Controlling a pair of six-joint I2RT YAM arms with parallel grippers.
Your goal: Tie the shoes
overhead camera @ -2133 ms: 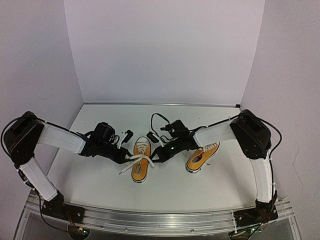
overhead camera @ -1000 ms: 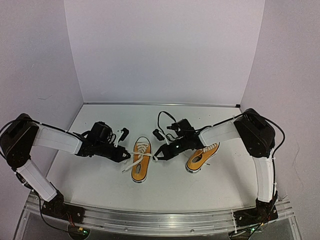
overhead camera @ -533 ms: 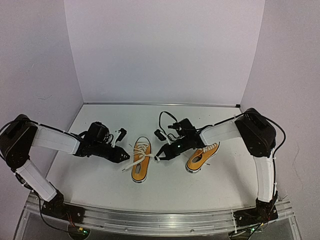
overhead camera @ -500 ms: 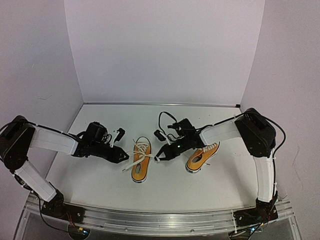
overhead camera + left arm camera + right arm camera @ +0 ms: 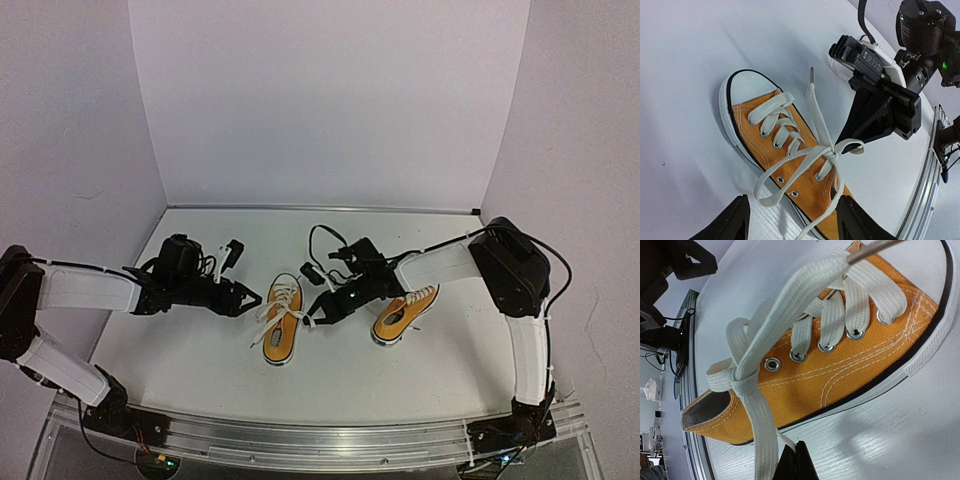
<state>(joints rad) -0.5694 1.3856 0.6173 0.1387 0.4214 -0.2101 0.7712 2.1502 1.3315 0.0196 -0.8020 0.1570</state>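
Note:
One orange-yellow shoe (image 5: 281, 325) lies mid-table with its toe pointing away, and its white laces (image 5: 790, 112) are crossed in a knot (image 5: 831, 151). My left gripper (image 5: 252, 297) is just left of the shoe, open. In the left wrist view its fingers (image 5: 735, 222) straddle a slack lace loop (image 5: 771, 192) without touching it. My right gripper (image 5: 312, 318) is at the shoe's right side, shut on the other lace loop (image 5: 762, 440), which runs taut from the knot (image 5: 737, 380). The second shoe (image 5: 405, 312) lies to the right, under the right arm.
A metal rail (image 5: 320, 435) runs along the near table edge. White walls close the back and both sides. A black cable (image 5: 318, 240) loops above the right wrist. The loose lace end with its aglet (image 5: 811, 75) sticks up beside the shoe's laces.
My left gripper has opened, let go of its lace loop and drawn back to the left. The right gripper has stayed shut on its loop, barely moving.

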